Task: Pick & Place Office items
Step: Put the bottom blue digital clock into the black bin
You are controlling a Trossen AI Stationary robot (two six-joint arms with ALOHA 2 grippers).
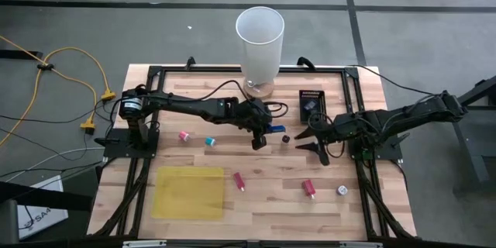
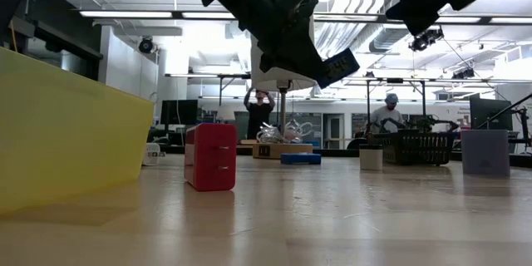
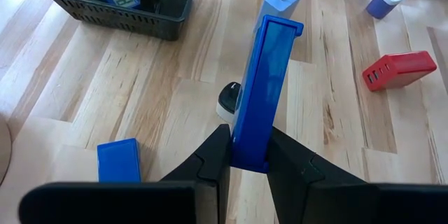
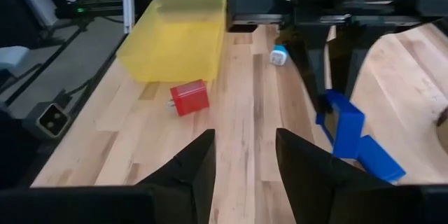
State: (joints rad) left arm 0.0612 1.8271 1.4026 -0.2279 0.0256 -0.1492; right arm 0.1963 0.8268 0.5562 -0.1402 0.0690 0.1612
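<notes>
My left gripper hangs over the table's middle, shut on a flat blue piece. Below it lie a second blue block and a small dark round piece. My right gripper stands open to the right of them, with nothing between its fingers. Other office items rest on the wood: a pink one, a teal one, two red ones and a whitish round one. My left gripper pinches the blue piece's near end between its two fingers, across its two flat faces. The fingers slant down from the table's left side and lie along the piece. It sticks out beyond the fingertips and hangs clear of the table.
A tall white cylinder stands at the far middle. A black tray holding a blue item sits right of it. The yellow bin lies near the front left. Bare wood shows between the two red items.
</notes>
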